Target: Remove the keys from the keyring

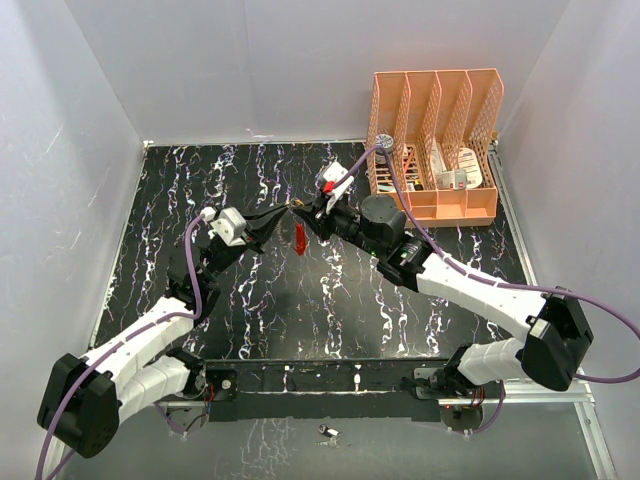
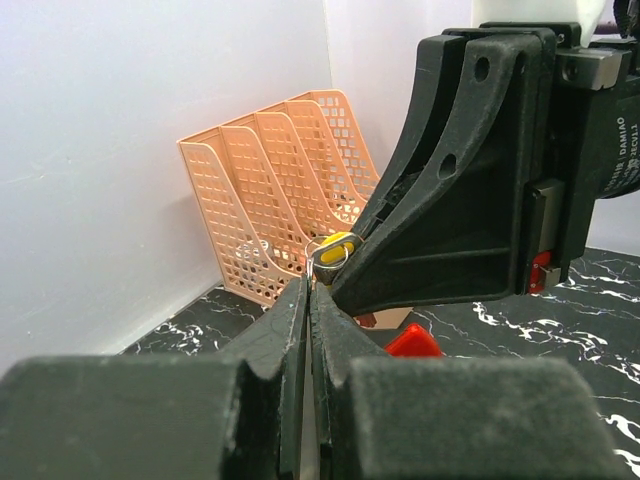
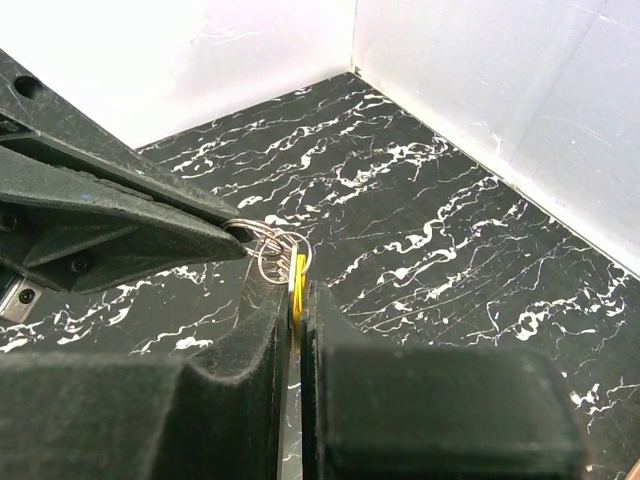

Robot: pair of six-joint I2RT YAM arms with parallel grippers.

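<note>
Left tool (image 2: 312, 285) pinches the keyring (image 3: 270, 252), seemingly light springy wire, above the counter (image 1: 250, 330); right tool (image 3: 298, 292) pinches the yellow key (image 2: 338, 245) by its stiff flat head, probably the surest hold, red key (image 1: 300, 238) dangling.

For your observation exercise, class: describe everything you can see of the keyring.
The keyring is a cluster of thin silvery wire loops, metal by its look, held in the air above the table. The left jaws pinch one side. The yellow key on it is clamped in the right jaws; the red key hangs below.
</note>
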